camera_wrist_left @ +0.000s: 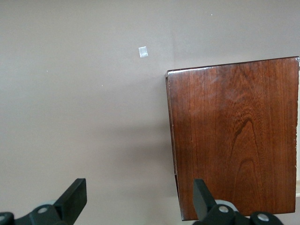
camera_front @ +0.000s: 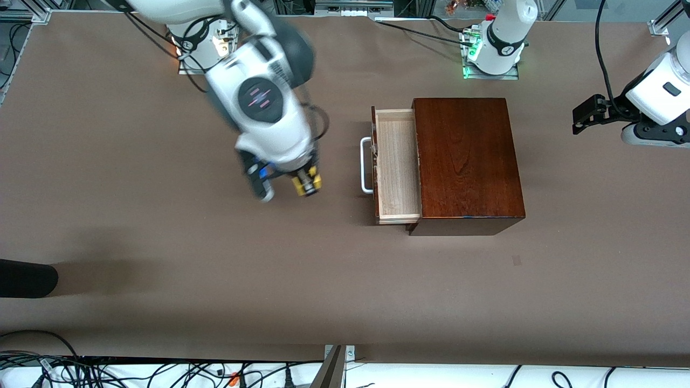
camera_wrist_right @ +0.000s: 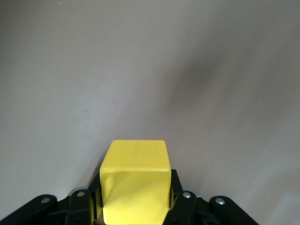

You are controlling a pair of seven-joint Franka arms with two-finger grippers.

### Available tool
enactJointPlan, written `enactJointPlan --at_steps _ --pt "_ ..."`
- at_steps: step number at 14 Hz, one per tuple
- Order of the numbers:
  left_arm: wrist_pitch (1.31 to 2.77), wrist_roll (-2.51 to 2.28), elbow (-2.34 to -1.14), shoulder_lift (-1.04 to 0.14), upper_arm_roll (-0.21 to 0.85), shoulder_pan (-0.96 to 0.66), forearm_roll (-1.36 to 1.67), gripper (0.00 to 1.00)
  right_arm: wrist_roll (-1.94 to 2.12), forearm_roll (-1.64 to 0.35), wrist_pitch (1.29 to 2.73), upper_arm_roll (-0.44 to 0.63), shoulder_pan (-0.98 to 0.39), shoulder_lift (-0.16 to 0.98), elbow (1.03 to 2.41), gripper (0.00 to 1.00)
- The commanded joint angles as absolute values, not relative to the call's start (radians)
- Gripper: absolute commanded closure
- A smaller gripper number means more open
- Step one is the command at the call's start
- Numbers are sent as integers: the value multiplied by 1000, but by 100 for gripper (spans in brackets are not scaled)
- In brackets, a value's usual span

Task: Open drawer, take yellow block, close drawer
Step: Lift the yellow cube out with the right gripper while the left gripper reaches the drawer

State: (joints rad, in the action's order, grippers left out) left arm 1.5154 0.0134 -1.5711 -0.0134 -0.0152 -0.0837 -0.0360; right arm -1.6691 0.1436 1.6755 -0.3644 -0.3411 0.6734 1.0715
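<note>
A broad desk [camera_front: 161,302] covered in a plain matte brown sheet fills nearly the whole scene. Light falls evenly from above, leaving only soft, blurred shadows on the covering. Aluminium frame rails [camera_front: 32,13] run along the desk's edge by the arm bases, with black cables [camera_front: 415,32] trailing across it there. Along the edge nearest the front camera lies a white strip strewn with tangled cables [camera_front: 108,372], and a metal bracket [camera_front: 337,364] sits at its middle. A small pale patch [camera_wrist_left: 143,51] marks the brown covering near the wooden box.
</note>
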Motion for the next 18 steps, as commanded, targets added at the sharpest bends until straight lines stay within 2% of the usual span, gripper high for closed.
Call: enactJointPlan --at_steps 1,5,10,14,18 --pt "1496 26 -1554 -14 1 -83 1 0 -1365 106 1670 -380 -218 669 1135 89" --pt "1415 44 -1563 -31 17 -87 121 0 -935 103 1758 -379 -92 703 1199 87" --pt "1393 218 -1554 -136 188 -103 169 0 -545 124 1891 -310 -80 742 1290 87" --pt "1521 349 -1557 -201 313 -104 195 0 -424 164 2018 -258 -81 742 1400 87" --pt "1661 515 -1557 -261 425 -104 187 0 -338 179 2121 -242 -72 790 1414 87"
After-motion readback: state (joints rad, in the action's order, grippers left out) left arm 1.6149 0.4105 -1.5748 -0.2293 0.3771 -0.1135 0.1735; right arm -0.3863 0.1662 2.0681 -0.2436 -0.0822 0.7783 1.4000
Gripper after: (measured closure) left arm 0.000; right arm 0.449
